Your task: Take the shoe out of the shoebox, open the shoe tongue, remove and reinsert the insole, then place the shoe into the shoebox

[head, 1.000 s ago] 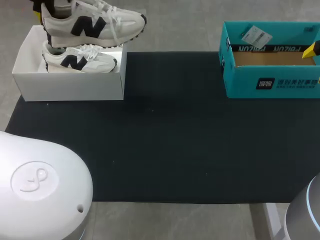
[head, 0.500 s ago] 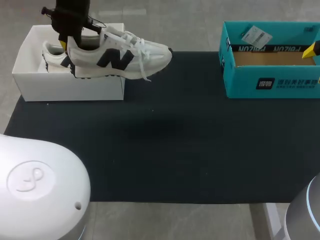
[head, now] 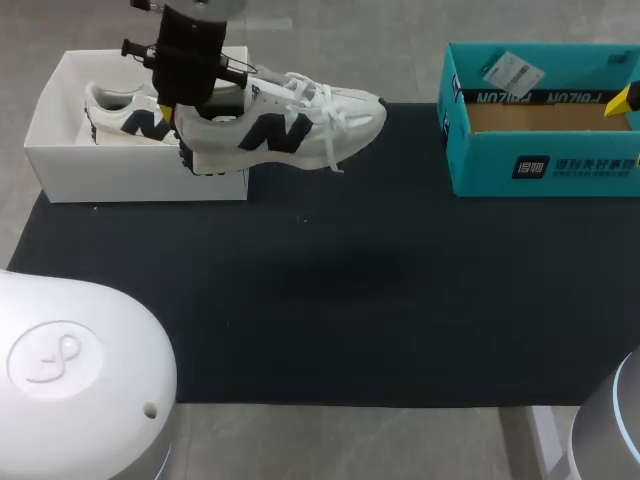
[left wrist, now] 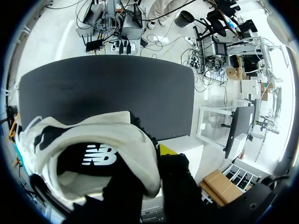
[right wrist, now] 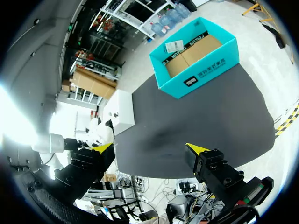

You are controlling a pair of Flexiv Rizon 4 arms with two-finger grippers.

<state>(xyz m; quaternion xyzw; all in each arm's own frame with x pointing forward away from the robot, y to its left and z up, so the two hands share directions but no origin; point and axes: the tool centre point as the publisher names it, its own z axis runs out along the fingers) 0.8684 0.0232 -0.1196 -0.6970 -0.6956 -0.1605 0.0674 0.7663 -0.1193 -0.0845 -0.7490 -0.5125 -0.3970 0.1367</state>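
My left gripper [head: 195, 75] is shut on the heel of a white sneaker [head: 290, 125] with a dark logo. The sneaker hangs level in the air, heel over the right end of the white shoebox [head: 60, 160] and toe out over the black mat [head: 330, 290]. A second matching sneaker [head: 115, 112] lies inside that shoebox. In the left wrist view the sneaker's heel collar [left wrist: 93, 140] fills the space at my gripper [left wrist: 149, 165]. Only one yellow fingertip [left wrist: 167, 150] shows there. My right gripper [right wrist: 149, 149] stands open and empty, well off from the sneaker.
A teal cardboard box [head: 540, 165] stands open at the mat's back right, also in the right wrist view as the teal box [right wrist: 196, 60]. A yellow fingertip [head: 623, 100] pokes in at the head view's right edge over it.
My left arm has carried the sneaker from above the white shoebox toward the right and down, so its toe now hangs over the mat. The right gripper has stayed put.
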